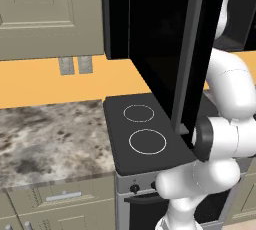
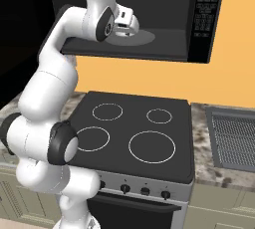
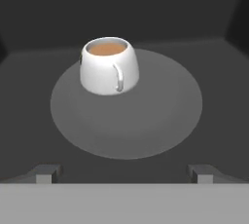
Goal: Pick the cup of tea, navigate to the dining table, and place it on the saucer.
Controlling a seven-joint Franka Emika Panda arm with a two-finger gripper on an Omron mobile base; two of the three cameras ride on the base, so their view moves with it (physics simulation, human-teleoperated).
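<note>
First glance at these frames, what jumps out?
The white arm reaching up into the open microwave above the black stove, its open gripper just inside the cavity. In the hand view, the cup of tea stands upright on the round grey turntable, handle toward the camera, ahead of the fingertips and not yet touched. The microwave's dark door hangs open over the stove in the left base view.

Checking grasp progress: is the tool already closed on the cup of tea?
No, the cup of tea sits untouched on the turntable, ahead of the open tool.
</note>
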